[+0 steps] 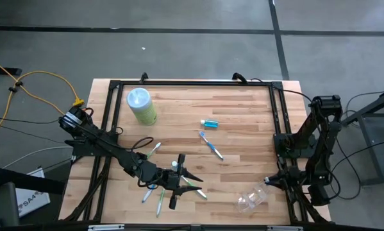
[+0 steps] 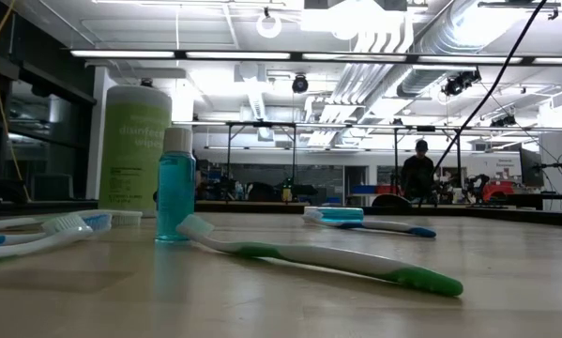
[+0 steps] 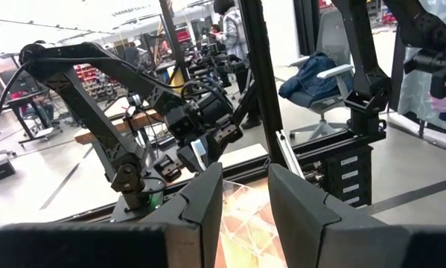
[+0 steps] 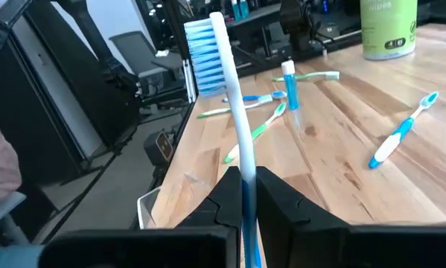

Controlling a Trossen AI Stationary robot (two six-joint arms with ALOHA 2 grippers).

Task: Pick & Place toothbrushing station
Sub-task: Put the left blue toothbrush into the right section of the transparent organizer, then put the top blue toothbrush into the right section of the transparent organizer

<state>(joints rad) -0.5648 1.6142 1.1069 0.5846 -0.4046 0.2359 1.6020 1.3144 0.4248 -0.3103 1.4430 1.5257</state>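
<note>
**Toothbrushing station on the wooden tabletop (image 1: 243,102), four views.**

Right end effector (image 4: 243,175) – at the tabletop's right edge, its fingers pressed shut on the handle of a white toothbrush with blue bristles (image 4: 226,97), which stands upright above them. The clear plastic cup (image 1: 252,199) lies on its side just beside this arm, near the front right corner.

Left end effector (image 3: 245,170) – reaching over the front-centre of the tabletop. Its two fingers (image 3: 208,201) stand partly apart, and nothing shows between them.

Loose items – several green and white toothbrushes (image 1: 154,192) lie scattered around and beside the left end effector. One blue and white toothbrush (image 1: 211,145) lies alone near the centre. A small blue tube (image 1: 209,123) lies flat just behind it. A small blue bottle with a white cap (image 2: 175,183) stands upright among the scattered brushes. In the low view, a green and white toothbrush (image 2: 327,255) lies directly in front of it.

Other objects – a pale-green canister with a light-blue lid (image 1: 141,106) stands upright at the rear left. A person (image 2: 417,169) is visible in the room beyond the tabletop.
</note>
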